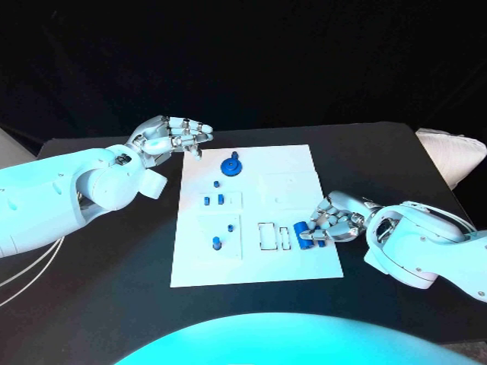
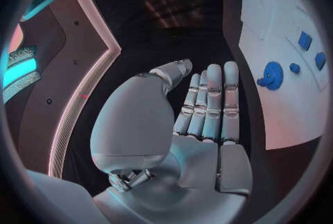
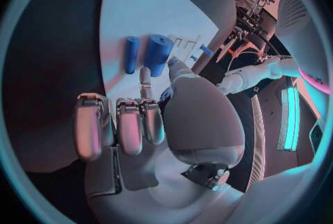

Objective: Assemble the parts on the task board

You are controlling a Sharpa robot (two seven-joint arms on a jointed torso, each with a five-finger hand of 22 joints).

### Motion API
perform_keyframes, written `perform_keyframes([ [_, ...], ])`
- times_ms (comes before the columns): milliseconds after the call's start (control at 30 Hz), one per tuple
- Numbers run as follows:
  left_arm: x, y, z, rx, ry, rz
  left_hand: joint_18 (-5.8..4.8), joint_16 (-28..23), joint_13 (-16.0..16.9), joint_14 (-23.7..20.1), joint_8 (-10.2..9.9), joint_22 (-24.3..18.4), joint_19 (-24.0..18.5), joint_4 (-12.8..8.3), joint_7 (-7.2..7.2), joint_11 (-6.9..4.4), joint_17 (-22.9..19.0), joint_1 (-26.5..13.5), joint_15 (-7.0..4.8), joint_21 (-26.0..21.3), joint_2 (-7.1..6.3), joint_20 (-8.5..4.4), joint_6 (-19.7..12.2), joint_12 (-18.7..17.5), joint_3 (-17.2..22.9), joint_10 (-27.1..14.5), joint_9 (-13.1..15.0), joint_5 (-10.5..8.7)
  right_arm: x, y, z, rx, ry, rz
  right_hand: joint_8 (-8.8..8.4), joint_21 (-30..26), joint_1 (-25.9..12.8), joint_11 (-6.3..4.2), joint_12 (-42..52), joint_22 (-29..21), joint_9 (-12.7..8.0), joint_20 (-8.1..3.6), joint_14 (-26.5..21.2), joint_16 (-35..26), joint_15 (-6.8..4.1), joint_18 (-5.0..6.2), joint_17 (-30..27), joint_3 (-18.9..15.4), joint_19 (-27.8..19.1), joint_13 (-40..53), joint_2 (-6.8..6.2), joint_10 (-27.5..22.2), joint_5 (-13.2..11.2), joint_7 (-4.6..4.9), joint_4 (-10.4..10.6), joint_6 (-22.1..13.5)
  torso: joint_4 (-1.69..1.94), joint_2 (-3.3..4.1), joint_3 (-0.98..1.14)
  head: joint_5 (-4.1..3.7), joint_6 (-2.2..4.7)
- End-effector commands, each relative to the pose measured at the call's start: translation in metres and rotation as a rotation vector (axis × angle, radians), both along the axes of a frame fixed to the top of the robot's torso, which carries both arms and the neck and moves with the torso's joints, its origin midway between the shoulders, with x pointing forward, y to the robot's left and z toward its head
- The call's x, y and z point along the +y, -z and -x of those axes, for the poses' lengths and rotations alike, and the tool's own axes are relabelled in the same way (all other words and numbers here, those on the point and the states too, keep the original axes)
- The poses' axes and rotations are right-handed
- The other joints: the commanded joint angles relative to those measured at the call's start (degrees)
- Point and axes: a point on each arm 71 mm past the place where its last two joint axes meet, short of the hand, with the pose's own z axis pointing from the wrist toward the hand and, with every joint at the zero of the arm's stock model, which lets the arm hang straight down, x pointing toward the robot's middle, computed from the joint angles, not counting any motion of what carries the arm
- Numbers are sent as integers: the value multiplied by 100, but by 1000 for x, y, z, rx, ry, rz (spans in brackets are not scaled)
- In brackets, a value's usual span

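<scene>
Black surface (image 1: 101, 304) fills most of the head view, w/ the white task board (image 1: 293, 160) lying flat at centre frame.

Nearest, lower right of frame: right hand (image 1: 333, 220) sits at the board's right edge, fingers curled down over the blue cylinders (image 1: 306, 233). Right wrist view shows a thick blue cylinder (image 3: 157, 54) and a thinner blue cylinder (image 3: 131, 54) lying side by side on the board just past the fingertips (image 3: 145, 75); one fingertip is at or on the thick one, but can't tell if the hand actually grips it or only touches.

Just left of those, two narrow rectangular slots (image 1: 275, 236) in the board. Lower centre-left of the board: a blue peg (image 1: 216, 244) and a small blue part (image 1: 231, 227) in a square recess. Mid-board, two small blue blocks (image 1: 213, 201) side by side, and a tiny blue part (image 1: 220, 184) above them.

Farther, upper part of the board: round blue gear-like part (image 1: 233, 166) w/ a knob on top.

Farthest, upper left of frame: left hand (image 1: 176, 137) hovers off the board's top-left corner, fingers nearly straight, holding nothing. Left wrist view has its fingers (image 2: 211, 103) straight and close together, w/ the gear-like part beyond them on the board.
</scene>
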Motion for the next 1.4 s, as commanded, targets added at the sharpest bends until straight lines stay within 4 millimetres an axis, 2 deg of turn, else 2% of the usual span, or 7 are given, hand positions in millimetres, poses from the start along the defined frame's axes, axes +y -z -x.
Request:
perform_keyframes([
  [33, -3, -1, 1, 2, 26, 20, 82, -20, -3, -10, 51, -13, 29, 9, -27, -7, -5, -26, 34, -39, 60, 13, -26, 42, -28, -64, -4, 9, 3, 3, -1, -5, -20, 35, 34, 24, -74, -16, 24, 1042, 8, 10, 528, 20, -27, -92, 1129, -46, 370, 1377, -5, 530, -28, -14, -2, 31, 7, 2, -1, -42, 0],
  [367, -3, -1, 2, 4, 27, 19, 81, -20, -3, -11, 53, -14, 29, 11, -28, -8, -5, -29, 33, -41, 59, 13, -25, 43, -30, -68, -3, 9, 15, 14, -3, 1, -32, 78, 45, 19, -179, -16, 18, 1045, 21, 11, 527, 17, -27, -91, 1124, -195, 366, 1375, -8, 527, -48, -15, -1, 19, 0, -6, -6, -24, 0],
  [433, -3, -1, 2, 3, 27, 19, 81, -20, -3, -11, 53, -14, 29, 11, -28, -8, -5, -29, 33, -41, 59, 13, -25, 43, -30, -68, -3, 9, 18, 15, -3, -4, -40, 91, 55, 12, -176, -17, 9, 1046, 33, 11, 527, 17, -27, -90, 1128, -348, 363, 1371, 56, 523, 113, -16, -8, 7, -5, -7, -7, -6, 0],
  [900, -2, -1, 3, 3, 27, 16, 82, -20, -3, -19, 59, -25, 31, 19, -31, -8, -4, -34, 32, -58, 60, 15, -31, 53, -36, -94, -6, 11, 32, 24, 3, -4, -87, 145, 71, -31, 41, -15, -8, 1031, 51, 16, 529, 18, -24, -81, 1142, -499, 344, 1362, 105, 514, 286, -14, -18, -13, -2, -8, -10, 32, 0],
  [1067, -2, -1, 3, 3, 28, 16, 82, -20, -3, -19, 59, -25, 31, 19, -31, -8, -4, -34, 32, -58, 60, 15, -31, 53, -36, -94, -6, 11, 31, 23, 3, -16, -57, 117, 102, -3, 334, -38, 15, 1056, 57, 3, 535, 25, -42, -87, 1170, -315, 355, 1387, 228, 531, 494, -39, -27, 41, -5, -6, -6, 38, 0],
  [1267, -1, -1, 3, 4, 25, 14, 82, -20, -3, -19, 59, -25, 31, 19, -31, -8, -4, -34, 32, -58, 60, 15, -31, 53, -36, -94, -6, 11, 28, 21, 7, 100, 72, -18, 98, 56, 614, -73, 17, 1098, 31, -25, 542, 33, -73, -100, 1204, -23, 377, 1394, 244, 535, 945, -75, -55, 68, -13, -8, 0, 52, 0],
  [1400, -1, -1, 2, 5, 24, 13, 82, -20, -3, -19, 59, -25, 31, 19, -31, -8, -4, -34, 32, -58, 60, 15, -31, 53, -36, -94, -6, 11, 28, 15, 6, 142, 125, -82, 91, 67, 709, -77, 25, 1109, 14, -33, 545, 36, -78, -103, 1217, 135, 382, 1403, 193, 540, 1034, -77, -46, 79, -10, -5, -3, 35, 0],
])
